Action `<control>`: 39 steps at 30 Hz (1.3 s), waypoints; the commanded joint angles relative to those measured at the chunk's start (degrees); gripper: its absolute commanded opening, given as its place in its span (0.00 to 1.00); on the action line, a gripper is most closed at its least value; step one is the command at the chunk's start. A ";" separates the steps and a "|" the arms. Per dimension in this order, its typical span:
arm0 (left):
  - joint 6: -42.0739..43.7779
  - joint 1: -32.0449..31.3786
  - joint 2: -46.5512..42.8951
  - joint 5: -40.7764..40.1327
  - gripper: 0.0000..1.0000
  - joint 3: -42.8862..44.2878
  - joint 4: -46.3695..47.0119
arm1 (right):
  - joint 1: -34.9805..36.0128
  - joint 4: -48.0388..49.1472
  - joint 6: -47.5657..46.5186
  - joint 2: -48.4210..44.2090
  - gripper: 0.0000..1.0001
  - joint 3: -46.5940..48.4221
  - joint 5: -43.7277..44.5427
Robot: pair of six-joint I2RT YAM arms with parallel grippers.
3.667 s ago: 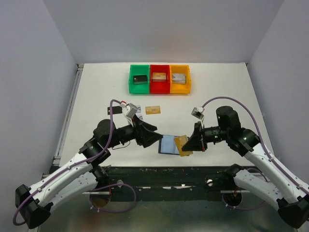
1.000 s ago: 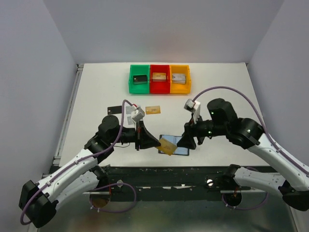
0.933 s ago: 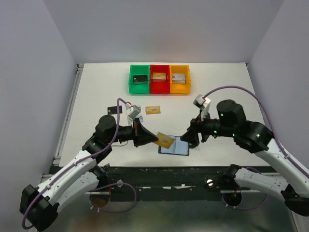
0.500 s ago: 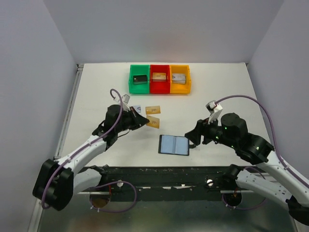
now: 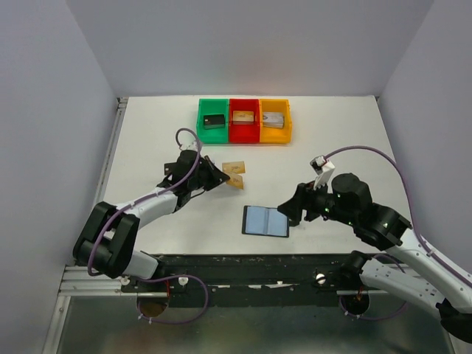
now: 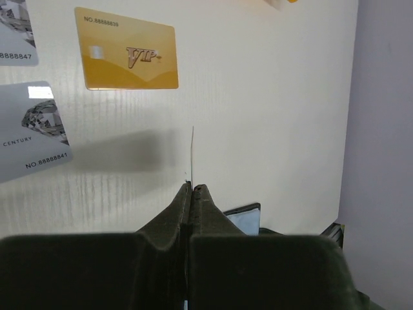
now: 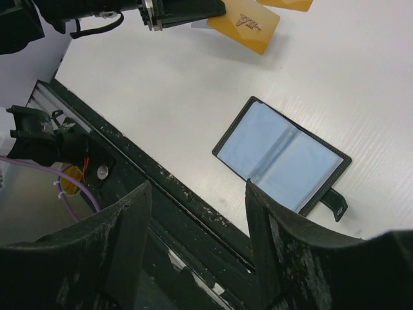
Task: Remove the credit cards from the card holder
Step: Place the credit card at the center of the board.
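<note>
Left claw (image 6: 191,187) clenched on tan-gold card (image 7: 248,26), now farther from card holder (image 5: 265,220); right claw (image 7: 197,194) released.

Top cam high behind bases, down over whole table (image 5: 339,147); wrist cams close in, angled down at it; top and right wrist share card holder (image 5: 265,220).

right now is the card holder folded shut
No, the card holder lies spread open, with both blue-grey inner faces turned up toward the right wrist camera.
</note>
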 commanded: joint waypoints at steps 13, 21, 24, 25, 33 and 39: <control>-3.73 0.45 9.90 -2.05 0.00 2.86 5.95 | -0.03 3.47 1.90 -0.54 0.67 -4.58 -3.00; -5.49 0.54 12.89 -0.99 0.00 3.22 8.50 | -0.03 3.47 1.72 -0.37 0.67 -4.93 -2.21; -5.66 0.54 13.42 -0.91 0.00 3.22 8.50 | 0.06 3.47 1.46 -0.02 0.67 -5.02 -2.03; -5.58 0.54 13.77 -0.91 0.01 3.22 8.59 | -0.03 3.56 1.46 -0.01 0.67 -5.02 -2.03; -5.58 0.54 14.65 -0.64 0.16 2.87 8.76 | -0.03 3.29 1.11 0.69 0.67 -5.02 -1.68; -5.31 0.71 14.74 -0.47 0.25 2.95 8.50 | -0.03 3.29 1.28 1.22 0.67 -4.84 -1.59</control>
